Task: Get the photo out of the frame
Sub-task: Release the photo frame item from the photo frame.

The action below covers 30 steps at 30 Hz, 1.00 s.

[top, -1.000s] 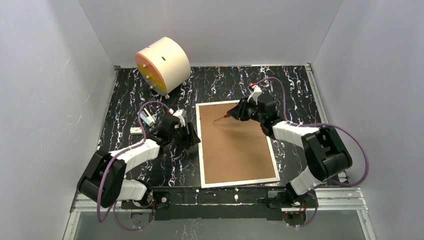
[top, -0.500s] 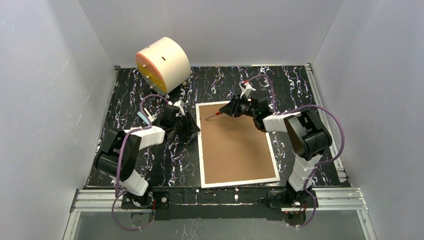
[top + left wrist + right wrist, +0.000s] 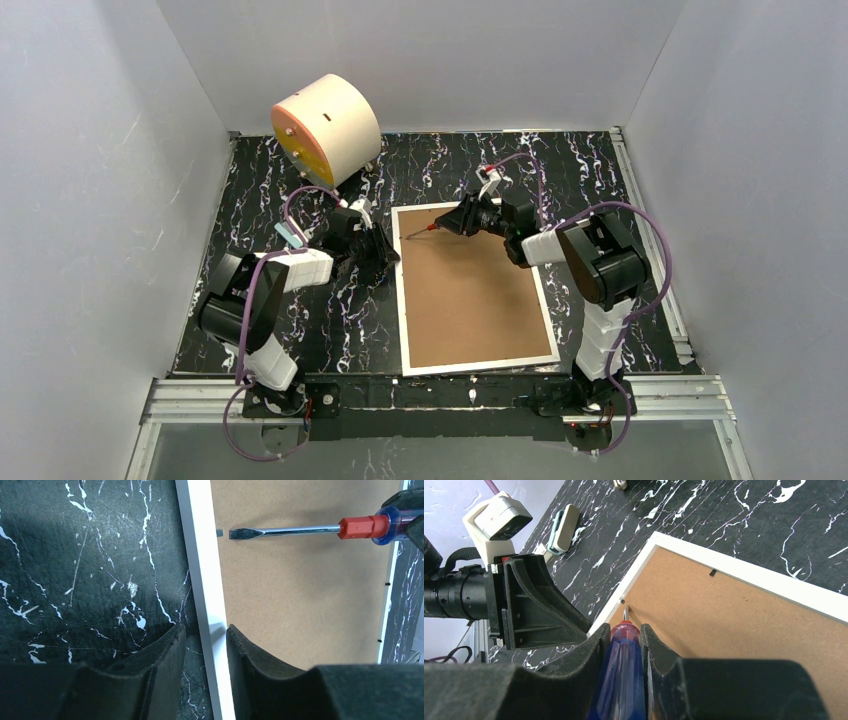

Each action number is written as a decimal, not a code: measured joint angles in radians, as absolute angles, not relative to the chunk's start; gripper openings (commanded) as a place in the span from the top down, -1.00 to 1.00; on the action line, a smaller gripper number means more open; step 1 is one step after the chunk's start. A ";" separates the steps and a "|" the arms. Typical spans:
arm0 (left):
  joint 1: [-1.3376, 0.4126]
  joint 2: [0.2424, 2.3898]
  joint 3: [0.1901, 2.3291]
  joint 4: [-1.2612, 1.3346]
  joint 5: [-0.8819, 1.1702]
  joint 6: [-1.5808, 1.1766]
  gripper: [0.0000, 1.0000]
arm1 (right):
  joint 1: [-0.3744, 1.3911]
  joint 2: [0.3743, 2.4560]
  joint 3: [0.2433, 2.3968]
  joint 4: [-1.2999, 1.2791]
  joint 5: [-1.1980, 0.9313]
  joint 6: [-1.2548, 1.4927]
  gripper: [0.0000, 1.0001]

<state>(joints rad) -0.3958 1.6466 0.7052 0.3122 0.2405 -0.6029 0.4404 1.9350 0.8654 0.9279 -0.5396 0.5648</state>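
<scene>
The frame (image 3: 400, 300) lies face down on the black marble table, its brown backing board (image 3: 470, 300) facing up. The photo is hidden under the board. My right gripper (image 3: 455, 222) is shut on a screwdriver (image 3: 623, 670) with a blue handle and red collar. Its flat tip (image 3: 235, 533) sits just short of a small black tab (image 3: 220, 531) at the frame's left rail, near the far left corner. My left gripper (image 3: 205, 630) is open and straddles the white left rail (image 3: 200, 555), one finger on the table side and one on the board.
A cream cylinder with an orange face (image 3: 325, 128) stands at the far left. A small teal-and-white object (image 3: 292, 236) and a white piece (image 3: 272, 260) lie on the table left of my left arm. Grey walls close in three sides. More black tabs (image 3: 712, 572) line the frame.
My right gripper has moved the screwdriver tip left toward the frame's far left corner. My left gripper has moved farther along the left rail.
</scene>
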 measured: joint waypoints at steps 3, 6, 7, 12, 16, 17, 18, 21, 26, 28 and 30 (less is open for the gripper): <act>-0.395 1.649 0.706 0.313 0.240 -0.593 0.35 | 0.440 1.947 0.854 0.967 -0.546 0.566 0.97; -0.395 1.654 0.706 0.318 0.241 -0.587 0.32 | 0.440 1.961 0.854 0.994 -0.555 0.567 0.97; -0.395 1.656 0.706 0.322 0.242 -0.585 0.31 | 0.440 1.969 0.854 1.006 -0.559 0.569 0.97; -0.395 1.665 0.706 0.345 0.250 -0.583 0.33 | 0.438 1.990 0.854 1.044 -0.575 0.575 0.97; -0.395 1.676 0.706 0.363 0.257 -0.580 0.40 | 0.438 2.000 0.855 1.057 -0.582 0.577 0.97; -0.395 1.678 0.707 0.366 0.258 -0.580 0.42 | 0.438 2.001 0.855 1.059 -0.583 0.577 0.97; -0.395 1.682 0.707 0.369 0.259 -0.579 0.44 | 0.438 2.003 0.857 1.060 -0.586 0.578 0.97; -0.394 1.692 0.712 0.376 0.262 -0.576 0.53 | 0.437 2.014 0.868 1.066 -0.598 0.580 0.97; -0.393 1.701 0.717 0.381 0.272 -0.571 0.69 | 0.434 2.027 0.878 1.074 -0.610 0.586 0.97; -0.393 1.703 0.721 0.376 0.275 -0.565 0.73 | 0.431 2.039 0.887 1.079 -0.617 0.598 0.97; -0.391 1.706 0.725 0.373 0.281 -0.559 0.78 | 0.430 2.046 0.889 1.087 -0.621 0.606 0.97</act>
<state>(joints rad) -0.3908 1.7061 0.7246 0.3725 0.2810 -0.5591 0.4301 2.0457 0.8890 1.0866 -0.6212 0.6064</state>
